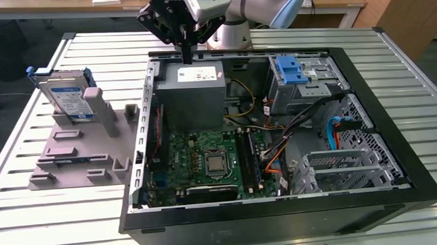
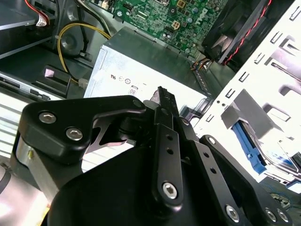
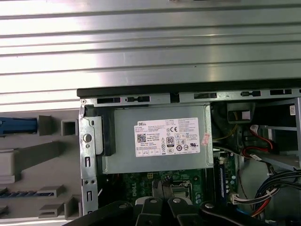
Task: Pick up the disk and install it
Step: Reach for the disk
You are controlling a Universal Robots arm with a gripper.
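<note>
The disk (image 1: 65, 98), a silver drive with a white-and-blue label in a blue carrier, stands upright on the grey holder (image 1: 74, 155) at the exterior view's left, outside the computer case. Its blue edge (image 3: 19, 126) shows in the first wrist view. My gripper (image 1: 186, 58) hangs over the far end of the open case, above the grey power supply (image 1: 194, 93), well away from the disk. Its black fingers (image 2: 162, 101) are shut together with nothing between them.
The open black computer case (image 1: 393, 122) lies on a slatted metal table (image 1: 32, 216). Inside are a green motherboard (image 1: 213, 161), loose cables (image 1: 271, 153), a silver cage with a blue latch (image 1: 297, 70) and a silver drive cage (image 1: 344, 164).
</note>
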